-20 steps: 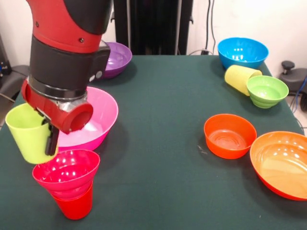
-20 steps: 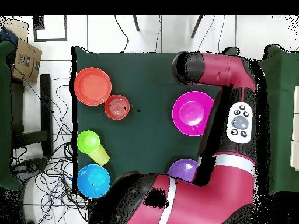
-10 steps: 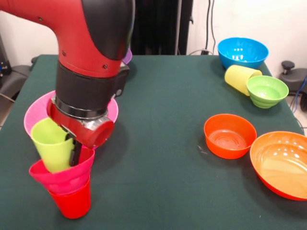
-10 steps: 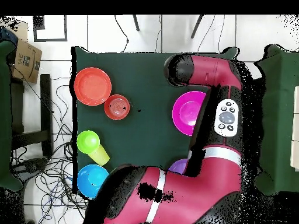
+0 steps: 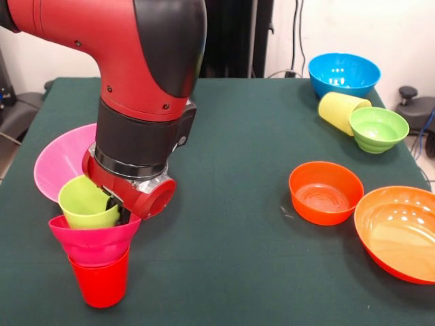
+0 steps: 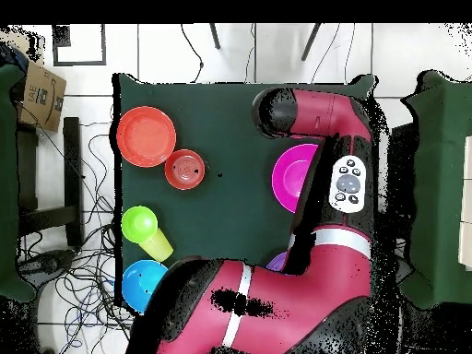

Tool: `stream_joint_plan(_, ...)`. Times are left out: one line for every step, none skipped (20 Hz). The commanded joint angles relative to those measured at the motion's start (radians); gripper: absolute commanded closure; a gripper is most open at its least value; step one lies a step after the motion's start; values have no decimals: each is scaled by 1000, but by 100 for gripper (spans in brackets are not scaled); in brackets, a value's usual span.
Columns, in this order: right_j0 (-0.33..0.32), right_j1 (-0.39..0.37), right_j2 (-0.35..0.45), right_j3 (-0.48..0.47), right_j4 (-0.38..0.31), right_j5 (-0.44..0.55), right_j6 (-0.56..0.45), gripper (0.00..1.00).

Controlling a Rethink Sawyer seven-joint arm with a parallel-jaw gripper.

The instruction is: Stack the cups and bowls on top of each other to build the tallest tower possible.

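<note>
At the front left stands the tower: a red cup [image 5: 100, 284] with a small magenta bowl [image 5: 94, 242] on it. A lime green cup [image 5: 87, 205] sits upright in that bowl. My gripper [image 5: 116, 208] is shut on the green cup's right rim, one black finger inside it. The arm hides this stack in the overhead view. A pale yellow cup [image 5: 341, 109] [image 6: 157, 245] lies on its side by the ribbed green bowl [image 5: 378, 128] [image 6: 139, 223]. Behind the stack is the large pink bowl [image 5: 60, 157] [image 6: 293, 175].
A blue bowl [image 5: 343, 73] [image 6: 145, 284] stands at the back right. A small orange bowl [image 5: 325, 191] [image 6: 185, 170] and a large orange bowl [image 5: 401, 232] [image 6: 146, 136] sit at the front right. Only a sliver of the purple bowl [image 6: 277, 262] shows past the arm.
My gripper carried the lime green cup from left of the stack over it and lowered it into the magenta bowl. The arm swung in above the pink bowl.
</note>
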Motion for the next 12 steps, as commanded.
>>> stream_joint_plan(24,0,33,36,17,-50,116,100)
stream_joint_plan(21,4,35,33,20,-53,110,100)
stream_joint_plan(20,6,34,31,23,-55,107,100)
stream_joint_plan(18,8,34,28,25,-53,102,100)
stream_joint_plan(17,8,34,27,28,-53,99,100)
stream_joint_plan(17,10,34,25,31,-51,96,100)
stream_joint_plan(16,12,34,23,35,-51,93,100)
stream_joint_plan(13,19,37,18,38,-54,89,100)
stream_joint_plan(10,26,41,12,41,-56,85,100)
stream_joint_plan(5,33,48,10,45,-66,81,100)
stream_joint_plan(4,36,48,11,48,-69,79,100)
stream_joint_plan(3,39,48,10,51,-66,78,100)
